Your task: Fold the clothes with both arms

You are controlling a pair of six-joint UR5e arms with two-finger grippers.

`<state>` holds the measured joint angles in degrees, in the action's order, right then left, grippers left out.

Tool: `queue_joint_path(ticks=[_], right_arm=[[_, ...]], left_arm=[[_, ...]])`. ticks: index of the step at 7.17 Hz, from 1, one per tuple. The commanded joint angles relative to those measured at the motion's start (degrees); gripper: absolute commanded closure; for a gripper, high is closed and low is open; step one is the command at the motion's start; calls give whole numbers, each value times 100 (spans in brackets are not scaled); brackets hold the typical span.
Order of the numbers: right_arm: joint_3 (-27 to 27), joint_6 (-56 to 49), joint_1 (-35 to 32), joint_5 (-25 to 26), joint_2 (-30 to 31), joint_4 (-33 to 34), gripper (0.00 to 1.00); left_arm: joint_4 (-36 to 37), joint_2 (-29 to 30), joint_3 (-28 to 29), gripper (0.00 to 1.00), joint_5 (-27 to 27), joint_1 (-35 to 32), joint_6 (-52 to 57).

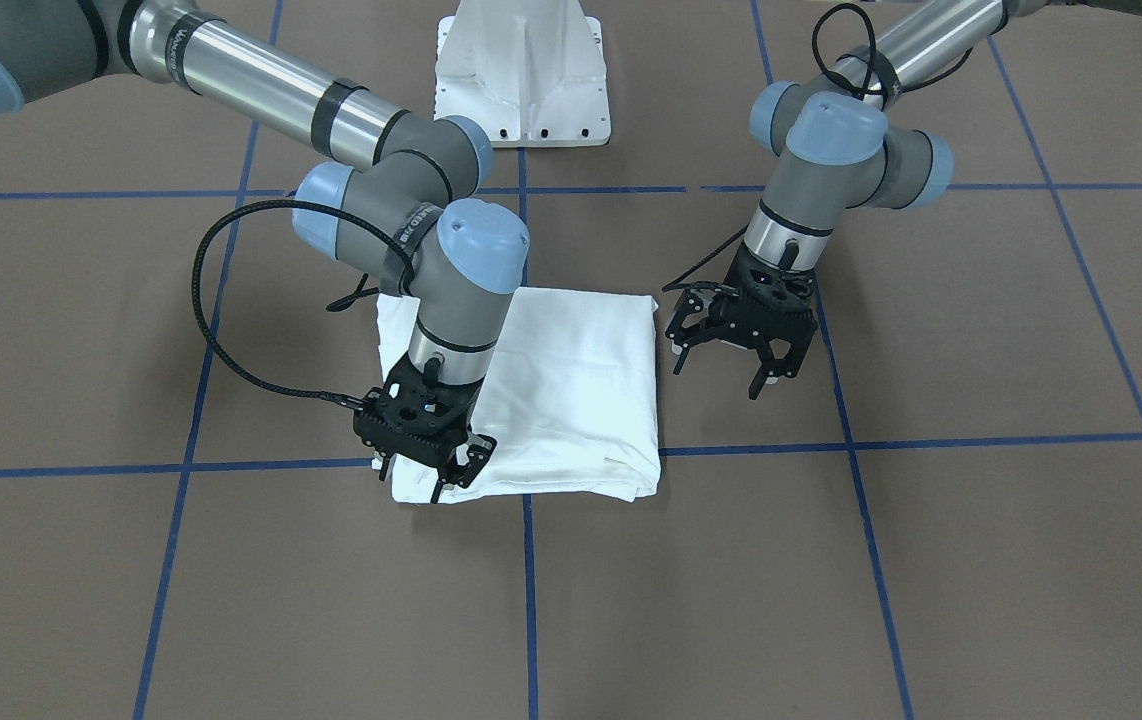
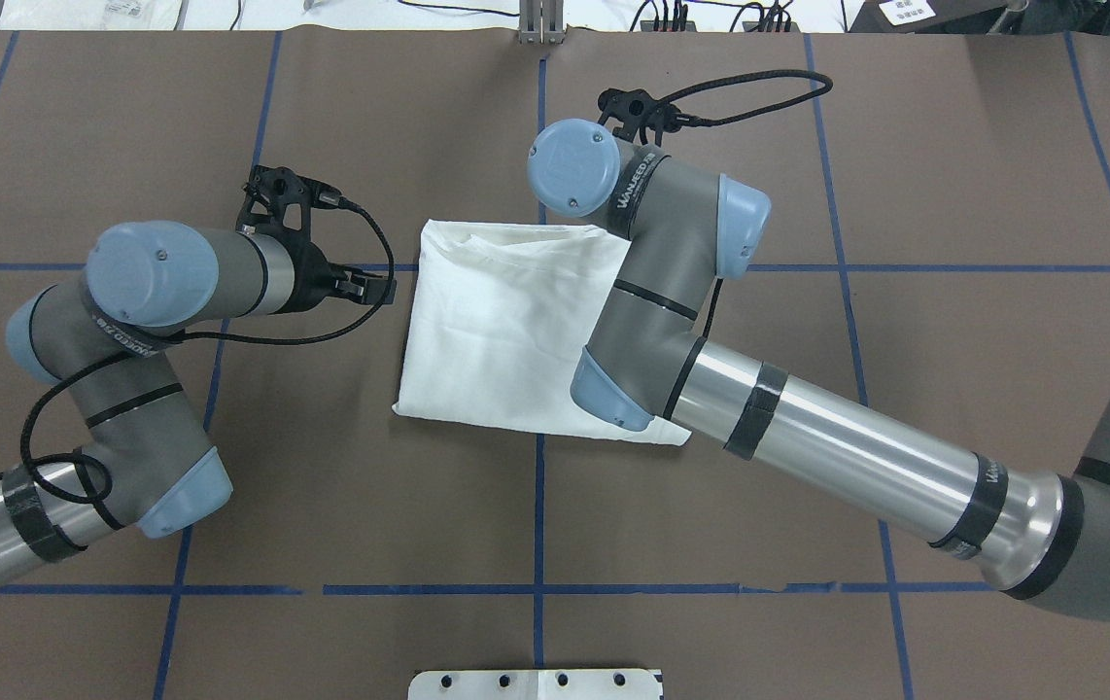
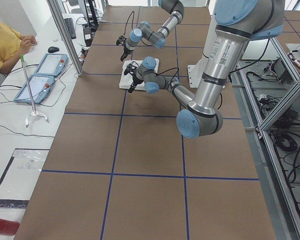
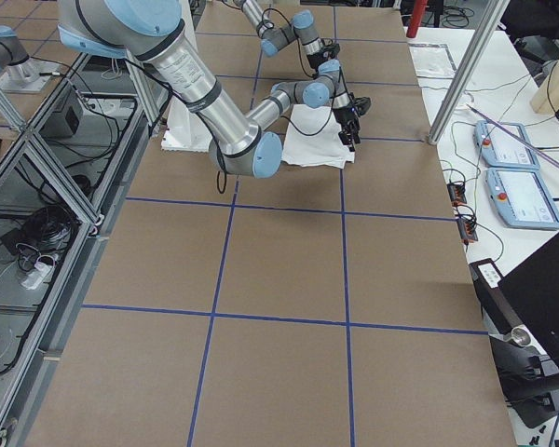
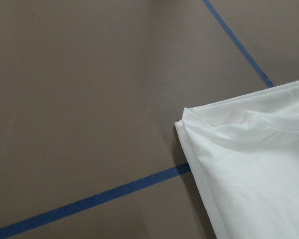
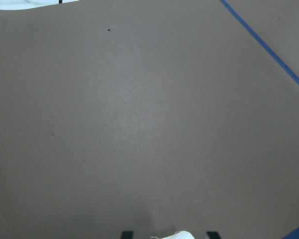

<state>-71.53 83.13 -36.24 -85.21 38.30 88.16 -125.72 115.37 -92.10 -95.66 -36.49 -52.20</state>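
Plainly the T-shirt (image 2: 497,331) is light, limp cotton: it lies in the middle of the table (image 2: 322,486) as a squarish folded stack, over the crossing of the blue tape lines (image 2: 537,506), plain white side up with no print in sight. Soft stuff like this probably sags wherever it is unsupported, and the layers may slide over one another, so a grip on the top ply alone would likely peel the stack open.

Seen from overhead, the right gripper (image 1: 436,478) stands low at the stack's 1 o'clock corner. Its jaws are spread astride the cloth, and the right wrist view shows a small white bump between the two fingertips. The left gripper (image 1: 716,378) hangs just beside the 10 o'clock edge, clear of the fabric, jaws wide apart.

In my judgement the best holds are the two far corners at 11 and 1 o'clock, each pinched through every layer, low against the table. Both arms should then lift level and together, since an uneven pull would skew the fold. The risk is slippage rather than damage.
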Motion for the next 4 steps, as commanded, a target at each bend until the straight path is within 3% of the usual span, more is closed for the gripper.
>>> queue_joint_path(ticks=[1,4], right_arm=[[-569,-769,-347,-748,579,-482,0],[-1300,-1238,-463,-944,1117,-493,0]], left_arm=[[461,581,419,0,4,2,-272],[391,1266,1525,0,30,28,-633]])
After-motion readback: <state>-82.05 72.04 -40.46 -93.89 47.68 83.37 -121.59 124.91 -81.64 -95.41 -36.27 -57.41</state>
